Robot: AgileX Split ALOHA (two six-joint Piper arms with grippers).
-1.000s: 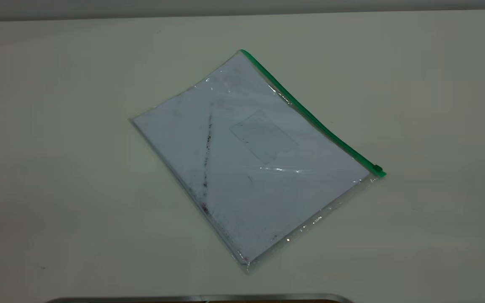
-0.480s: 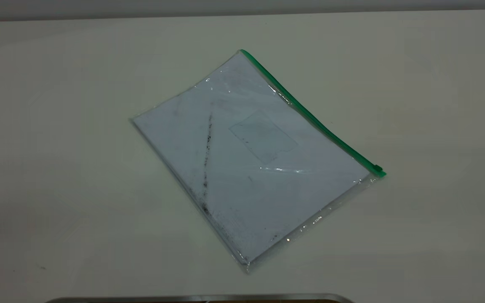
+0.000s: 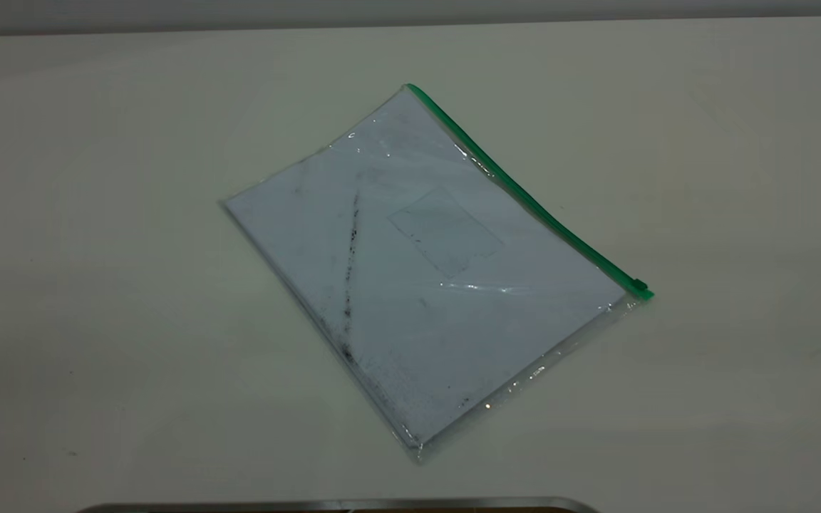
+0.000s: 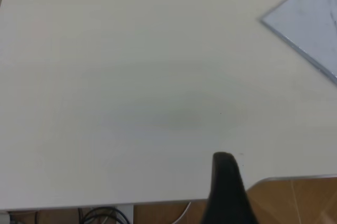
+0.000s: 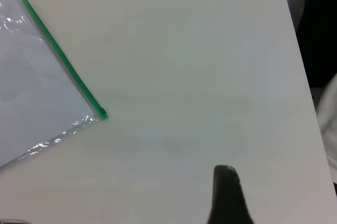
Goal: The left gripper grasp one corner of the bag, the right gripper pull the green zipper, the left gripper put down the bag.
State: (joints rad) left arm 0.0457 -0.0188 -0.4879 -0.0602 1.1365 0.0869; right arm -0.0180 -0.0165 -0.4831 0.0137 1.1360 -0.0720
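The bag (image 3: pixel 425 278), a clear pouch with white paper inside, lies flat and askew on the white table (image 3: pixel 97 285). The green zipper (image 3: pixel 524 196) runs along its far right edge, with the slider tab (image 3: pixel 640 288) at the right corner. Neither gripper shows in the exterior view. In the left wrist view the left gripper (image 4: pixel 224 161) is open, with only one black finger in view, over bare table near the front edge, far from the bag's corner (image 4: pixel 313 29). In the right wrist view the right gripper (image 5: pixel 225 174) looks the same, well away from the bag (image 5: pixel 31 87), the zipper (image 5: pixel 55 50) and the slider (image 5: pixel 102 113).
A metal-rimmed wooden surface (image 3: pixel 339 506) lies below the table's front edge and also shows in the left wrist view (image 4: pixel 300 197), next to loose cables (image 4: pixel 100 216). A dark object (image 5: pixel 321 34) stands beyond the table's right edge.
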